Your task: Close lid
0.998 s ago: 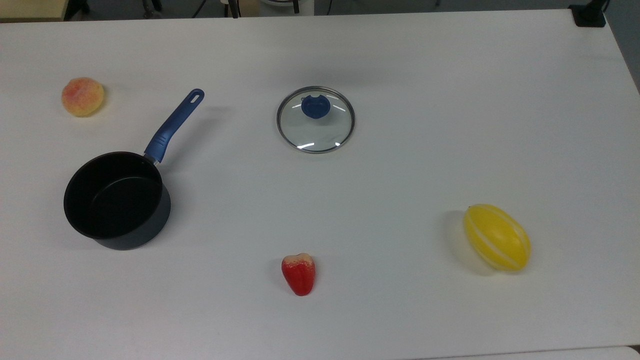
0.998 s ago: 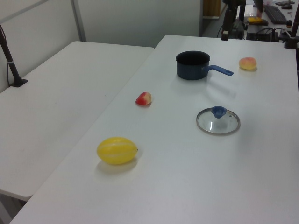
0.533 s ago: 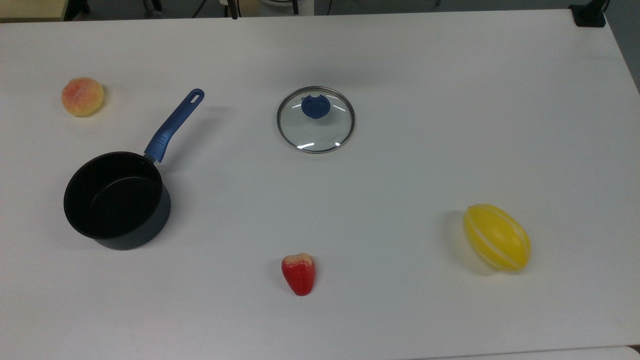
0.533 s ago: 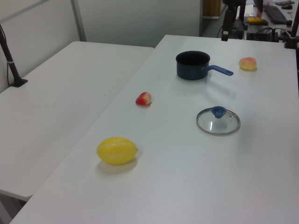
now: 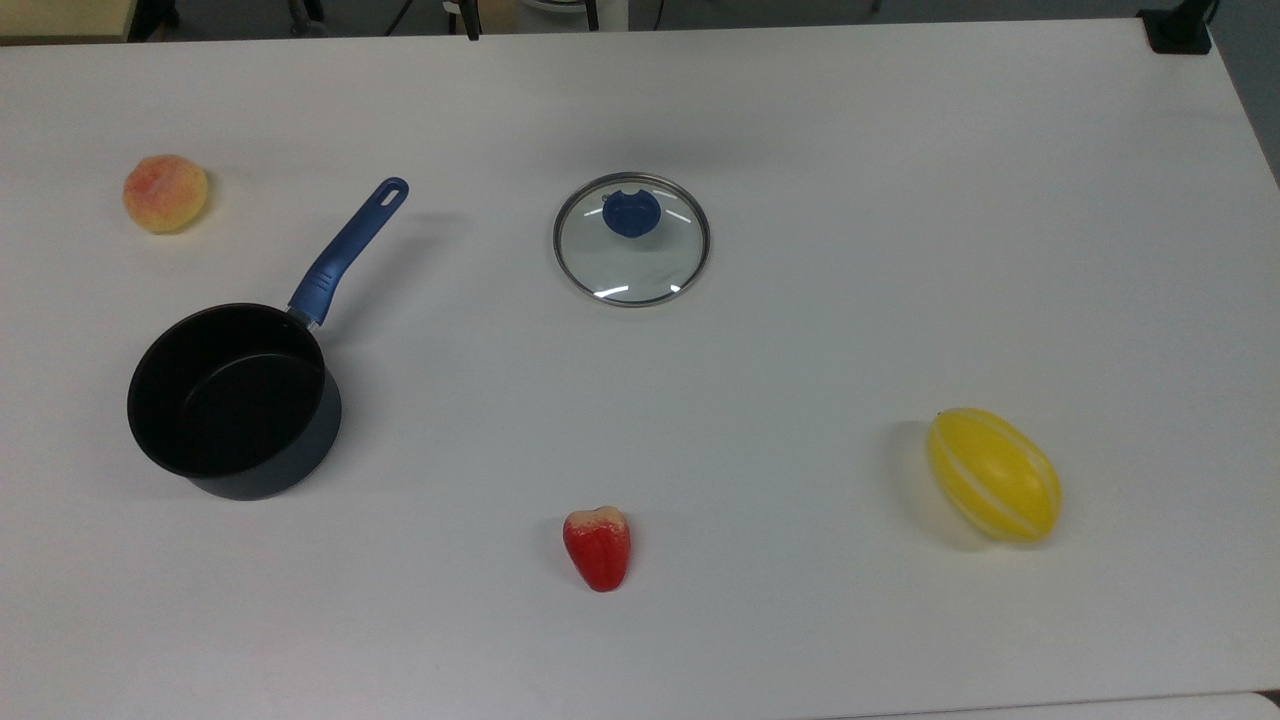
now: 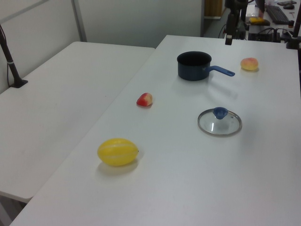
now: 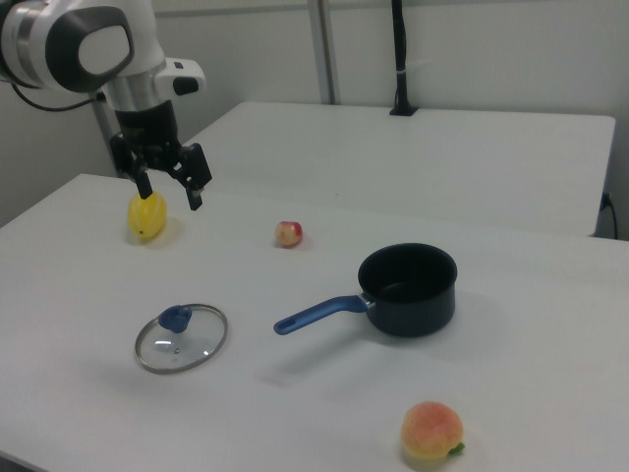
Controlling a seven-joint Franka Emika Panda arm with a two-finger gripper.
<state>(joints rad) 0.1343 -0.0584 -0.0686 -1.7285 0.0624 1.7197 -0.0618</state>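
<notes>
The lid lies flat on the table, knob up, well apart from the open saucepan. The gripper hangs high near the table's far edge, not over the lid, jaws spread and pointing down; a drop onto the knob would first need a move across.

Table: white, flat top carrying every item listed here
Lid: flat on the table, blue knob up, near the middle in the top view, well apart from the pan
Pan: black, upright and uncovered, at the top view's left; blue handle points toward the far edge
Peach: at the top view's far left, beyond the pan
Red fruit: on its side near the top view's bottom edge, below the lid
Yellow melon: striped, on its side at the top view's right, well apart from the rest
</notes>
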